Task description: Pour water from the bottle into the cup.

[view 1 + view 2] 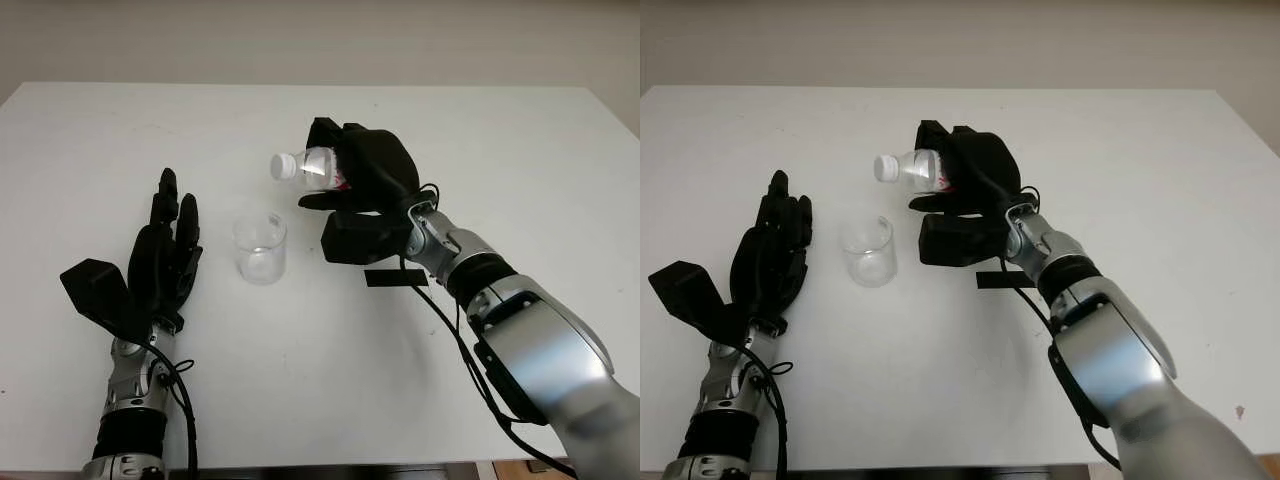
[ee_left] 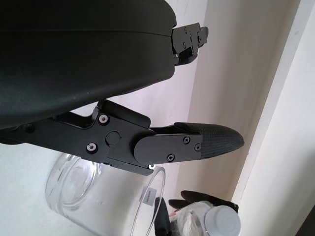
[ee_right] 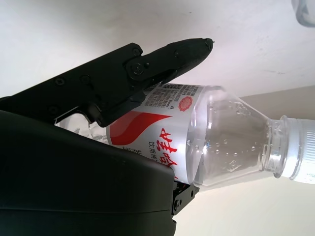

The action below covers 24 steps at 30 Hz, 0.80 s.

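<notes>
While the white table (image 1: 480, 120) spreads across the left eye view, a clear cup (image 1: 260, 248) stands upright near its centre. The right hand (image 1: 365, 185) hangs at about one o'clock from the cup, its black fingers clenched around a clear plastic bottle (image 1: 305, 166). The bottle lies tipped roughly on its side, raised above the table, with its white cap (image 1: 281, 166) pointing toward nine o'clock and sitting above and slightly beyond the cup's far rim. The cap is on the neck. The left hand (image 1: 160, 255) stands at nine o'clock from the cup, near it but apart, released and holding nothing, its fingertips pointing toward twelve o'clock. A small black strip (image 1: 395, 277) lies on the table under the right forearm. From the right eye view, the same layout appears: cup (image 1: 869, 251), bottle (image 1: 915, 168) held over it at one o'clock, left hand (image 1: 770, 260) off at nine o'clock. At the left wrist view, the left hand's black finger (image 2: 197, 142) reaches past the glass cup (image 2: 78, 182), not touching it, and the capped bottle (image 2: 216, 221) shows beyond. At the right wrist view, the right hand's fingers (image 3: 147, 64) press on the bottle's red and white label (image 3: 157, 128), and droplets cling inside the clear shoulder by the cap (image 3: 300, 150).
</notes>
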{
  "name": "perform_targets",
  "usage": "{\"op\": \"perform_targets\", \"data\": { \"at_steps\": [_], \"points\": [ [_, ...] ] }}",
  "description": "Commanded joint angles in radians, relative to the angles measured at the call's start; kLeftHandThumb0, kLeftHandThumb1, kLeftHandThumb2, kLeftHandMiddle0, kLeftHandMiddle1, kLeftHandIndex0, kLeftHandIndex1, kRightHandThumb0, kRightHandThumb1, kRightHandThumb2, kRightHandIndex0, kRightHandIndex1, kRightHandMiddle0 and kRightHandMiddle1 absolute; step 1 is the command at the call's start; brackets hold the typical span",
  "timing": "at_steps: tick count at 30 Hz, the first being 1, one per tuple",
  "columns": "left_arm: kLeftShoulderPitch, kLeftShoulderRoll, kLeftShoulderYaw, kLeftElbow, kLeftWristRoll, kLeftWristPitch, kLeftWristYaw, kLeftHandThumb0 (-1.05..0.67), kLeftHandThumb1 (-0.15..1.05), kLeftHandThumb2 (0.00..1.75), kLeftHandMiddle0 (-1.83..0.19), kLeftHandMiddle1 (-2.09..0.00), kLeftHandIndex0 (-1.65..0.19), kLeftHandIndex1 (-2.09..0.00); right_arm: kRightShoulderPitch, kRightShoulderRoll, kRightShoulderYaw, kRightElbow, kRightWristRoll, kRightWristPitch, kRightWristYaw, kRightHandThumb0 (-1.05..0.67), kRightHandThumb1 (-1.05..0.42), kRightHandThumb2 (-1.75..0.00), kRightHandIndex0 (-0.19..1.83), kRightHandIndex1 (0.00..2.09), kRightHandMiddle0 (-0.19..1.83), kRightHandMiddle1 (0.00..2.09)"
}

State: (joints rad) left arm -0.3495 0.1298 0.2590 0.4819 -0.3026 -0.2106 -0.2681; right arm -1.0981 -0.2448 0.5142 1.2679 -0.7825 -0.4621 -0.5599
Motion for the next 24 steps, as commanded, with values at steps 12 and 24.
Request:
{"op": "perform_targets", "data": {
  "at_steps": [12, 24],
  "points": [
    [-0.003, -0.037, -0.01, 0.041, 0.004, -0.024, 0.01, -0.73, 1.05, 0.44, 0.16, -0.05, 0.17, -0.05, -0.084, -0.022, 0.187, 0.003, -0.204, 0.058, -0.276, -0.42, -1.05, -0.21, 1.21, 2.09, 0.8, 2.09],
    [-0.007, -0.052, -0.012, 0.078, 0.007, -0.067, 0.016, -0.73, 1.05, 0.45, 0.16, -0.05, 0.19, -0.04, -0.119, -0.013, 0.246, 0.012, -0.245, 0.055, -0.355, -0.44, -1.05, -0.09, 1.31, 2.09, 0.83, 2.09]
  ]
}}
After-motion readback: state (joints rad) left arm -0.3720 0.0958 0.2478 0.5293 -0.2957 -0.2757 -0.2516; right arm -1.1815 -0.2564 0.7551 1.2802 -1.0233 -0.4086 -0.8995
